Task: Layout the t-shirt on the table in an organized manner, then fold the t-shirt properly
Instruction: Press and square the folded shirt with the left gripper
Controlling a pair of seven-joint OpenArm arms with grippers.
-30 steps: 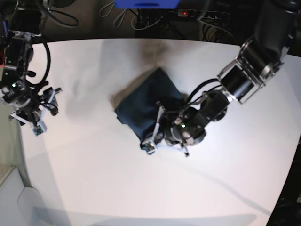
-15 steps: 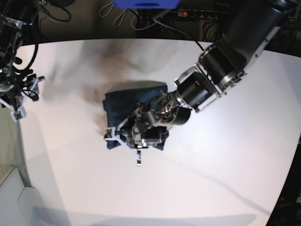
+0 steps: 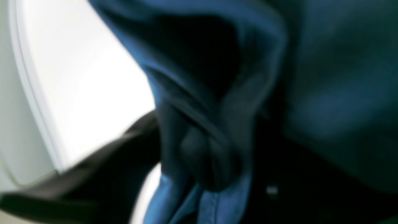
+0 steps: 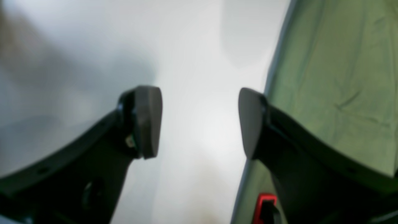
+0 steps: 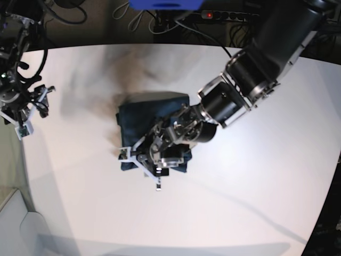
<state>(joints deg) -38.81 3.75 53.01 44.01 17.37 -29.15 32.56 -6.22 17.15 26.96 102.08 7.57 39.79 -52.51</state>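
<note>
The t-shirt (image 5: 152,122) lies as a compact, roughly square dark navy bundle near the middle of the table (image 5: 256,202), already folded over on itself into several layers. The left gripper (image 5: 143,160) sits low over the bundle's near corner, on the edge facing the viewer. In the left wrist view bunched folds and a hemmed edge of the cloth fill the frame right at the fingers, too blurred to show whether they pinch the fabric or stand clear of it, so the grip cannot be told. The step in hand appears to be laying down the last fold. To do it well, the arm should let the cloth settle flat on the layers beneath, part its fingers fully, and lift straight up, since a sideways pull would likely drag the top layer and undo the square. The fabric looks soft, matte and limp, creasing into rounded ridges with a stitched hem catching paler blue light. The tabletop is smooth, matte white with a curved rim, and offers little grip to hold the bundle in place. Well apart from the t-shirt, near the table's far-left edge, the right gripper (image 4: 199,124) hovers with its two dark, rounded, flat-faced fingers (image 4: 149,121) spread wide and nothing between them, above bare white surface beside a green cloth (image 4: 335,81) past the rim.
</note>
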